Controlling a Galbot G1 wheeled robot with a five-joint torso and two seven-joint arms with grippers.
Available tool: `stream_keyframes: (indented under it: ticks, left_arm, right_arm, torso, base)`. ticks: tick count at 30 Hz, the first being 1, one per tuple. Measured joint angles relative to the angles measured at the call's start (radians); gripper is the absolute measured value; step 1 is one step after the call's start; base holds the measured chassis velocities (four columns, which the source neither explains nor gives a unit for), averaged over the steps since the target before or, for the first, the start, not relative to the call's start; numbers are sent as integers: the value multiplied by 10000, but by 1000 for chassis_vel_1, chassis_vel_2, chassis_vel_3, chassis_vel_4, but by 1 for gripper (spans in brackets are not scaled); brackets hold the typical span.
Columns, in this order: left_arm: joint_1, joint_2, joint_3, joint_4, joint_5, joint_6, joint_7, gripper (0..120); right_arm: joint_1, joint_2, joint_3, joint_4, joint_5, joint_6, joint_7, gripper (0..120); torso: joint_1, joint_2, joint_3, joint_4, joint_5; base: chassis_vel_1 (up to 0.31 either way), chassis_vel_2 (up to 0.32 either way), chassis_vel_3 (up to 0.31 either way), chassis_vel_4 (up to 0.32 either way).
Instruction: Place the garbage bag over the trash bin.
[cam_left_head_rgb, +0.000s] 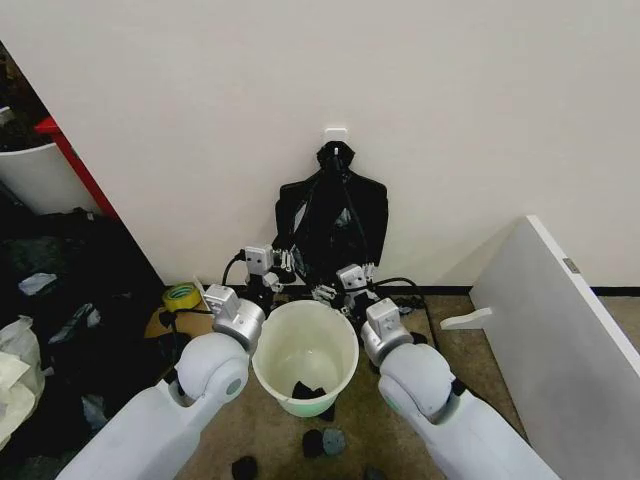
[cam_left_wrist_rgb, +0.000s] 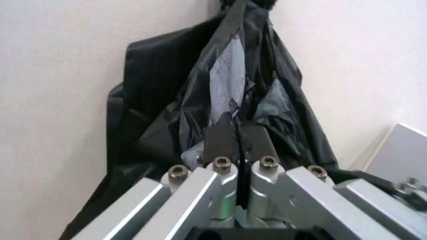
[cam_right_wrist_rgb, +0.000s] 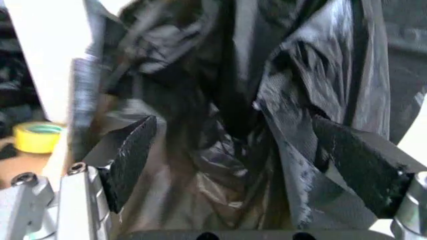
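Left of the bin (cam_left_head_rgb: 305, 352) lies a yellow tape roll (cam_left_head_rgb: 182, 295) on the brown floor. The left gripper (cam_left_wrist_rgb: 237, 135), jaws pinched together, and the right gripper (cam_right_wrist_rgb: 243, 155), jaws wide, both reach past the bin into black bags (cam_left_head_rgb: 332, 215) hanging on the white wall. A black scrap (cam_left_head_rgb: 305, 390) sits inside the bin.

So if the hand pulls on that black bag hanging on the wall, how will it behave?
The garbage bag looks thin and crinkly, so it will probably drape floppy and weigh little. Its glossy film may slip between fingers. The left hand is shut on a fold.
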Motion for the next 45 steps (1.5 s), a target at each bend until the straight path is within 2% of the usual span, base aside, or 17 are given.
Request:
stream_keyframes:
  ticks: [6,13,20,21,28,31,39,43,45]
  left_arm:
    - [6,-2,45,-47,23,-15,24,0]
    - [44,7,18,-157,45,-34,49,0]
    - [83,71,-27,-221,52,-47,60,0]
    - [83,71,-27,-221,52,-47,60,0]
    - [128,71,-66,-259,41,-49,63,0]
    - [124,71,-70,-259,39,-51,63,0]
    - [84,102,-165,-311,-27,-50,54,0]
    - [270,175,-389,-424,-65,-55,43,0]
    - [337,186,-449,-456,-66,-69,42,0]
  right_arm:
    - [507,-98,-242,-352,113,-230,435,81]
    - [1034,-136,-409,-583,731,-820,1417,64]
    - [1318,-212,-467,-699,1339,-1411,2089,36]
    - [1318,-212,-467,-699,1339,-1411,2089,36]
    - [1382,-266,-480,-669,1811,-1411,2254,7]
    - [1391,-296,-501,-659,1886,-1421,2245,0]
    - [1363,-396,-574,-532,2108,-1202,2075,0]
    - [542,-614,124,174,2561,234,1621,0]
    - [329,-685,272,343,2653,514,1569,0]
  torso:
    - [0,0,0,-1,-1]
    - [-1,0,0,0,-1]
    - [-1,0,0,0,-1]
    - [-1,0,0,0,-1]
    - [-1,0,-1,0,-1]
    - [-1,0,0,1,-1]
    - [-1,0,0,1,0]
    - [-1,0,0,0,0]
    - [-1,0,-1,0,0]
  base:
    - [0,0,0,0]
    - [0,0,0,0]
    - [0,0,0,0]
    - [0,0,0,0]
    - [0,0,0,0]
    - [0,0,0,0]
    - [0,0,0,0]
    - [0,0,0,0]
    - [0,0,0,0]
